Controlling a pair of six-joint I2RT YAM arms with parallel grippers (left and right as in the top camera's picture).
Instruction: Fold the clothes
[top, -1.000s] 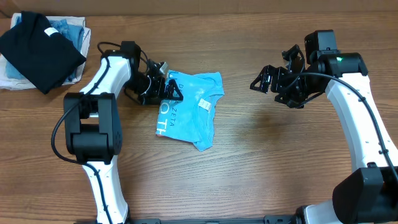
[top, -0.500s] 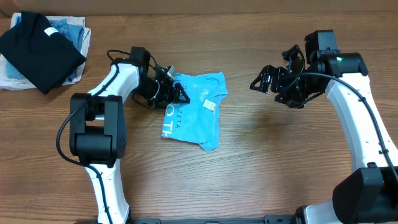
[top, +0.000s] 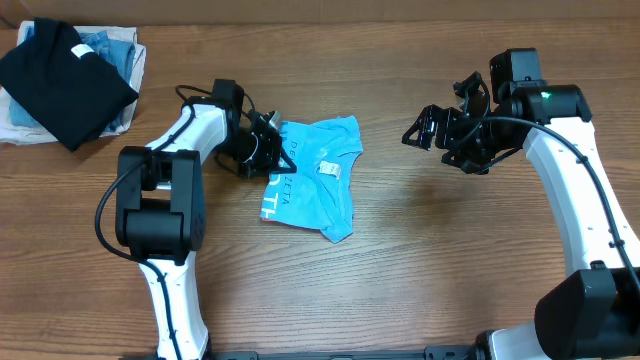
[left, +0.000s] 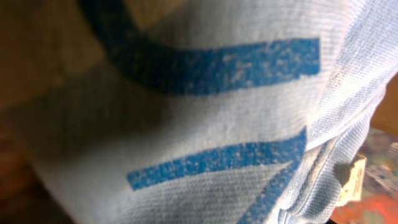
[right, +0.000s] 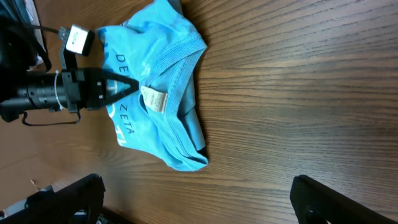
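Wooden tabletop (top: 400, 290), with a crumpled sky-blue t-shirt with white lettering (top: 318, 190) lying mid-table.
Its left edge is clamped in the left gripper (top: 274, 153); the right gripper (top: 428, 128) hangs spread wide, well apart to its right; a black folded shirt (top: 60, 75) lies at the far left corner.

Left wrist view: t-shirt (left: 205, 124) filling frame, blurring, hiding left gripper (top: 285, 155) fingers. Right gripper (top: 440, 135) fingers (right: 336, 199) running off own view's bottom edge. Lettering (right: 121, 121) partly disappearing into folds.
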